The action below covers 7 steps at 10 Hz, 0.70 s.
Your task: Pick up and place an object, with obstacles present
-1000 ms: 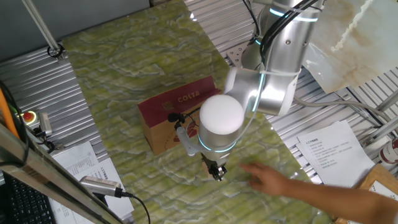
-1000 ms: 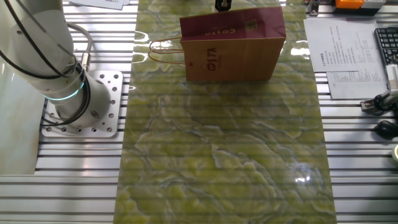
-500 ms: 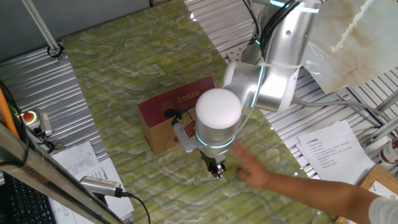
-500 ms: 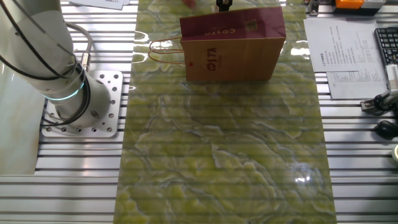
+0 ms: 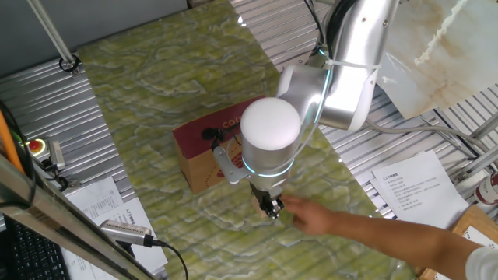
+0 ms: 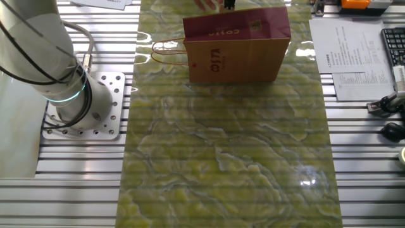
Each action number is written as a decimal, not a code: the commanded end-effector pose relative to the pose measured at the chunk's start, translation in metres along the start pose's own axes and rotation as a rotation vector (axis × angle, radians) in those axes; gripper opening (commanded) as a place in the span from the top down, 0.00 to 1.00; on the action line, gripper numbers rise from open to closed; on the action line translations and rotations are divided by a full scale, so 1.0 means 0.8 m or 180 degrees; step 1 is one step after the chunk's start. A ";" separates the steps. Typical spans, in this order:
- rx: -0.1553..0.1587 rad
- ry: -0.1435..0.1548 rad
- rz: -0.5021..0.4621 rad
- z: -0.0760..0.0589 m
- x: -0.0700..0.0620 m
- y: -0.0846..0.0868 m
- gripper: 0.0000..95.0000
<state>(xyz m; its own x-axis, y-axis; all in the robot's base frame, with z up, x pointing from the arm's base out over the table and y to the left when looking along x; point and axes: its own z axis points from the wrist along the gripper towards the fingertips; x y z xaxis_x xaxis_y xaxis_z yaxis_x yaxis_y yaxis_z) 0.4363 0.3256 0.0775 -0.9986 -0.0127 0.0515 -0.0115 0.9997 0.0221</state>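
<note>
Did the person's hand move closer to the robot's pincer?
Yes. The hand slid left along the mat, toward the pincer and the paper bag, which stayed put; its fingers now reach right beside the pincer.

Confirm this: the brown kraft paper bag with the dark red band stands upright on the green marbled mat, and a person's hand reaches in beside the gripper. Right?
Not quite: the brown kraft paper bag lies on its side on the green marbled mat, as the other fixed view shows. A person's hand does reach in beside the gripper.

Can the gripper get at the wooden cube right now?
It seems to have it already. The cube is visible between the gripper's fingers in one view. The gripper hangs low beside the paper bag, but a person's hand is right at its fingertips, so the spot looks crowded.
</note>
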 end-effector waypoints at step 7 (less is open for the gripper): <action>0.0003 -0.0034 -0.0045 -0.014 0.003 0.004 1.00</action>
<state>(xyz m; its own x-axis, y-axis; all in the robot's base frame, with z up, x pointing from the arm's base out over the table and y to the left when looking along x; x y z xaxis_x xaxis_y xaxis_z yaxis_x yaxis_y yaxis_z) 0.4350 0.3292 0.0878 -0.9989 -0.0286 0.0374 -0.0278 0.9994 0.0219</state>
